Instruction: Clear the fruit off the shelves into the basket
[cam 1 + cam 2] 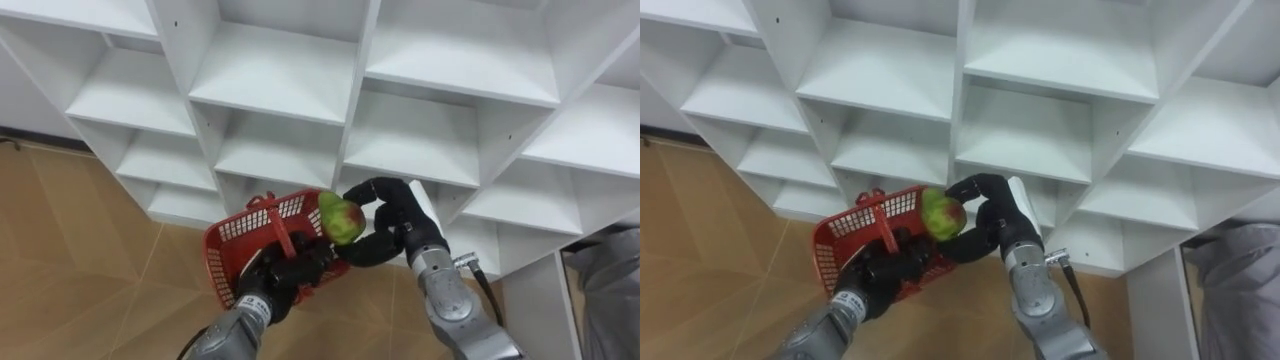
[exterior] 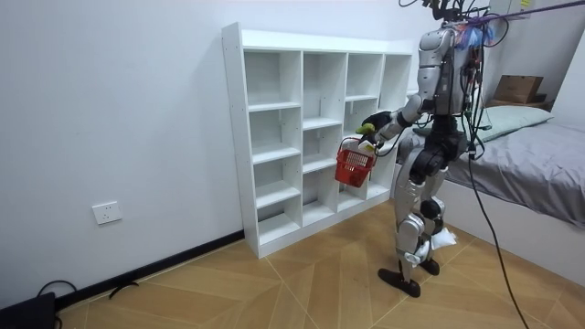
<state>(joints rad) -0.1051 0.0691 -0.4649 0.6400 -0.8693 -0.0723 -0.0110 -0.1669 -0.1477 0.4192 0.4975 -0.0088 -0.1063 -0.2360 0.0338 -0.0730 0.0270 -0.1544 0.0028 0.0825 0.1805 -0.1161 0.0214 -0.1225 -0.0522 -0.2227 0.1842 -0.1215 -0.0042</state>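
From the room view you get what the head camera cannot give you: the robot stands upright on the wooden floor [image 2: 302, 283] facing the white closet [image 2: 302, 137] (four columns of compartments against the wall), with a bed [image 2: 539, 164] just behind it and a wall socket [image 2: 107, 213] well off to the room view's left. The eye views give you the hands up close, which the room view leaves too small to read. Count one red basket [image 1: 225, 250] and one fruit [image 1: 341, 218], green with a red blush. Your left hand [image 1: 278, 282] comes up from the lower left with its forearm raised toward the closet, and its fingers are curled round the basket at its near rim, where the handle comes down, so the basket hangs tilted in front of the lower shelves. Your right hand [image 1: 395, 225] reaches in from the lower right, wrist bent inward, with the fingers arched over the top of the fruit and the thumb under it, clamped on it. The fruit sits in that grasp right at the basket's right-hand rim, above the basket's opening and in front of the closet rather than on a shelf.
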